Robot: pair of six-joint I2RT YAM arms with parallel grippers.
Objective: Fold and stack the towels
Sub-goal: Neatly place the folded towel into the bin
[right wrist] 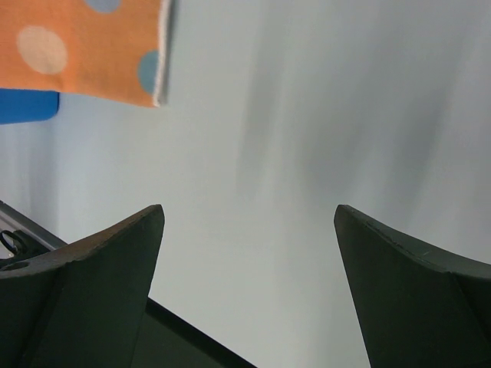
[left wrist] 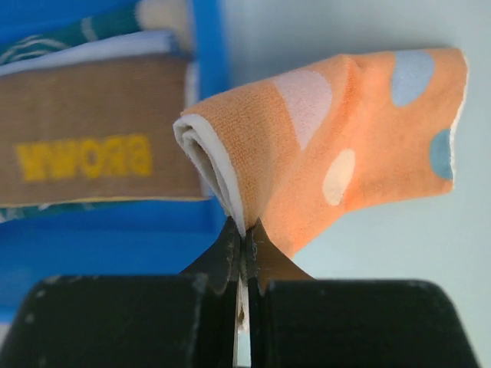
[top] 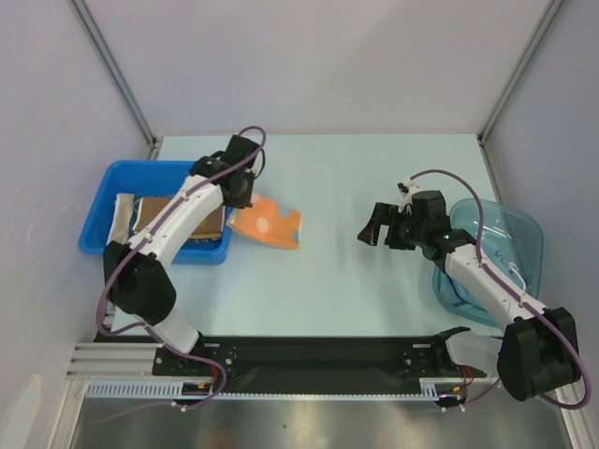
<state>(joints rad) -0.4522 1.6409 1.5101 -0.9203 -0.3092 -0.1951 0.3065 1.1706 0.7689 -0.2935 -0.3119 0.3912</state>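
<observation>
Table (top: 374, 187): wrist view alone shows left fingers (left wrist: 224, 257) pinching orange towel (left wrist: 345, 146).

A blue bin (top: 98, 234) on the left holds a brown towel (top: 153, 213). The left end effector (top: 240, 204) holds up the edge of an orange dotted towel (top: 271, 223) just beside the bin. The right end effector (top: 372, 227) hangs over the counter (top: 356, 290), near a clear blue tub (top: 515, 234).

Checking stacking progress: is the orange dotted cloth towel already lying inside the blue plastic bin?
No, the folded orange dotted cloth towel is pinched in the shut left gripper, outside the blue plastic bin.
</observation>
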